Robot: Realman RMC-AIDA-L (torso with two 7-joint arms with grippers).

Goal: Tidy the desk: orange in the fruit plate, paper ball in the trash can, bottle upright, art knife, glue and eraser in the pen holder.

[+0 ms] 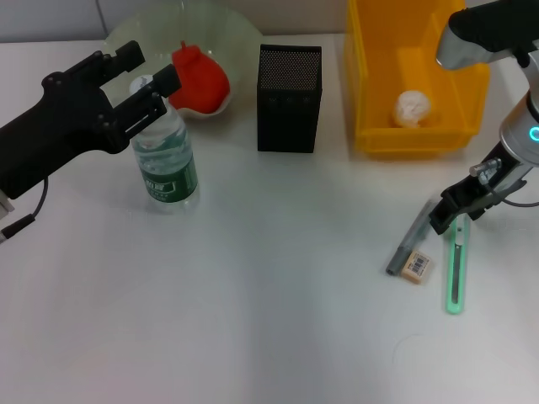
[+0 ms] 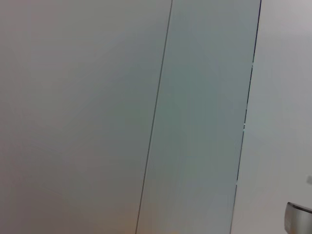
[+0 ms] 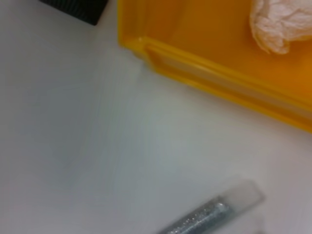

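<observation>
The bottle (image 1: 166, 160) stands upright on the table's left side. My left gripper (image 1: 150, 69) is open, its fingers apart on either side of the white cap. An orange-red fruit (image 1: 200, 80) lies in the pale green fruit plate (image 1: 227, 29). A paper ball (image 1: 413, 108) (image 3: 280, 24) rests inside the yellow trash can (image 1: 370, 101) (image 3: 204, 68). The grey glue tube (image 1: 411, 240) (image 3: 200, 219), the eraser (image 1: 416, 267) and the green art knife (image 1: 456, 273) lie together at the right. My right gripper (image 1: 455, 210) hovers over their far ends. The black mesh pen holder (image 1: 289, 97) (image 3: 78, 9) stands at centre back.
The pen holder stands between the fruit plate and the trash can. White tabletop (image 1: 269, 295) stretches across the middle and front. The left wrist view shows only pale wall panels (image 2: 146, 117).
</observation>
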